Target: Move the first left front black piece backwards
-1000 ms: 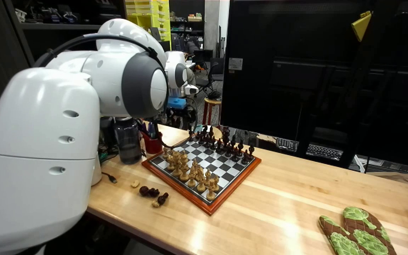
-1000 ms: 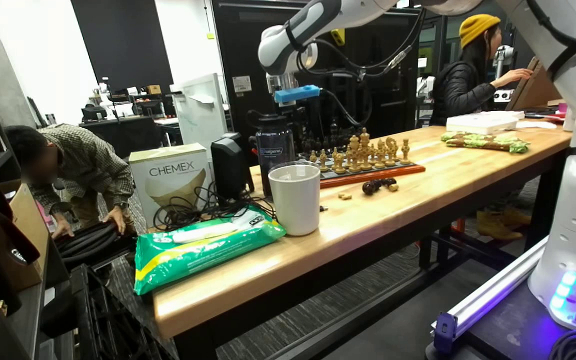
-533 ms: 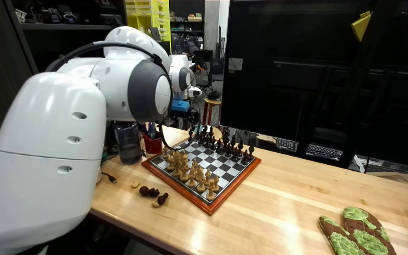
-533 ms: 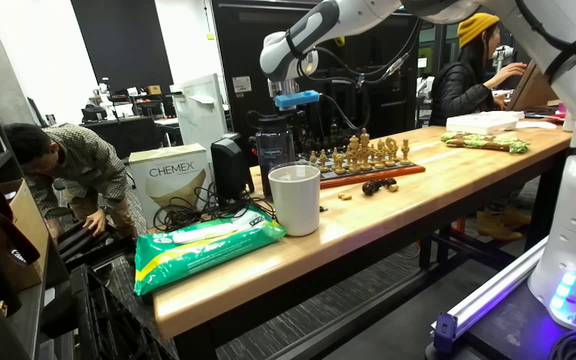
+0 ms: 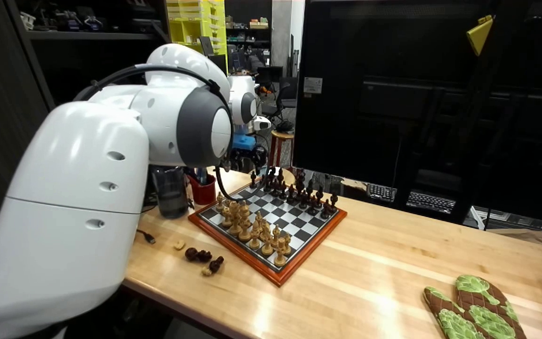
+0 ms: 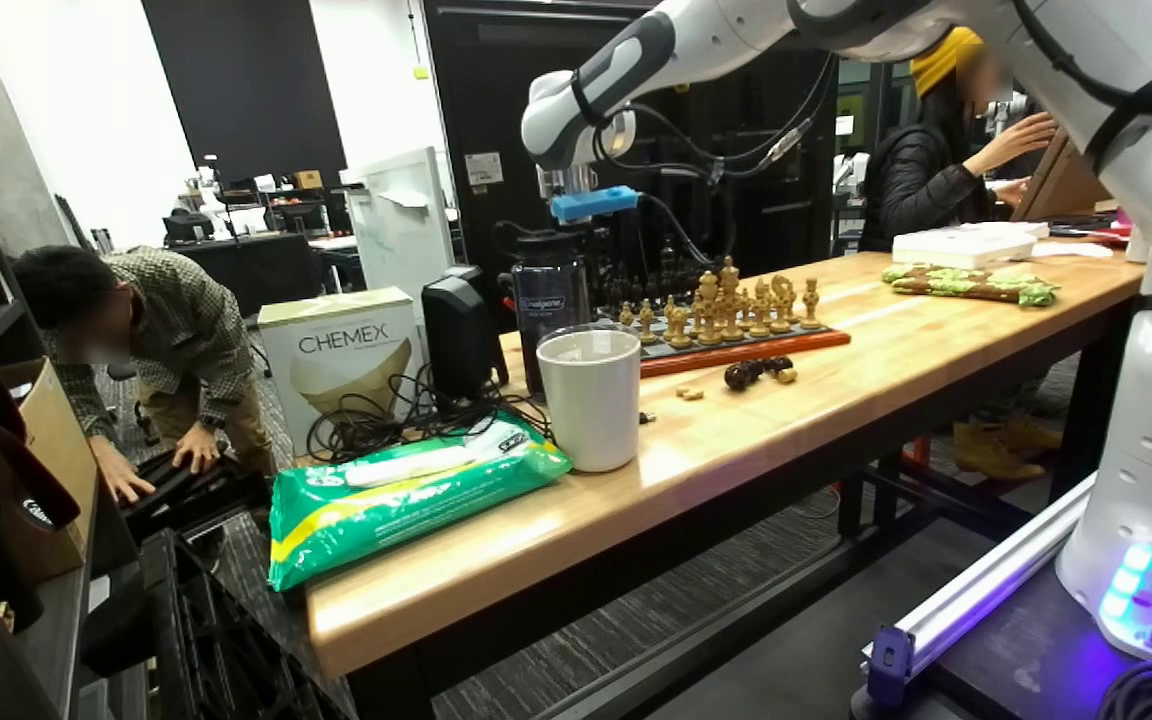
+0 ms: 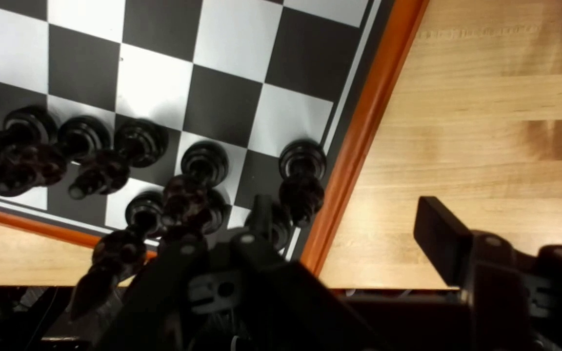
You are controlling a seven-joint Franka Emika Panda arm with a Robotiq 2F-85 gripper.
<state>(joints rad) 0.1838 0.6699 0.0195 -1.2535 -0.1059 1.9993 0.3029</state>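
You're hovering the gripper (image 7: pixel 344 213), spread and empty, near the far edge of the worktop (image 7: pixel 481 146). Probable target, the endmost front black piece (image 7: pixel 302 187), is standing upright, inward of that edge and off the gap's middle, toward the finger (image 7: pixel 263 212) on the chessboard (image 7: pixel 371 105) side.

The wooden table (image 5: pixel 370 278) bears a chessboard (image 5: pixel 279 212), cup (image 6: pixel 591 405) and oven mitt (image 5: pixel 480 308).

CHEMEX — on pale box (image 6: pixel 338 365) | nalgene — on dark bottle (image 6: pixel 549 290)
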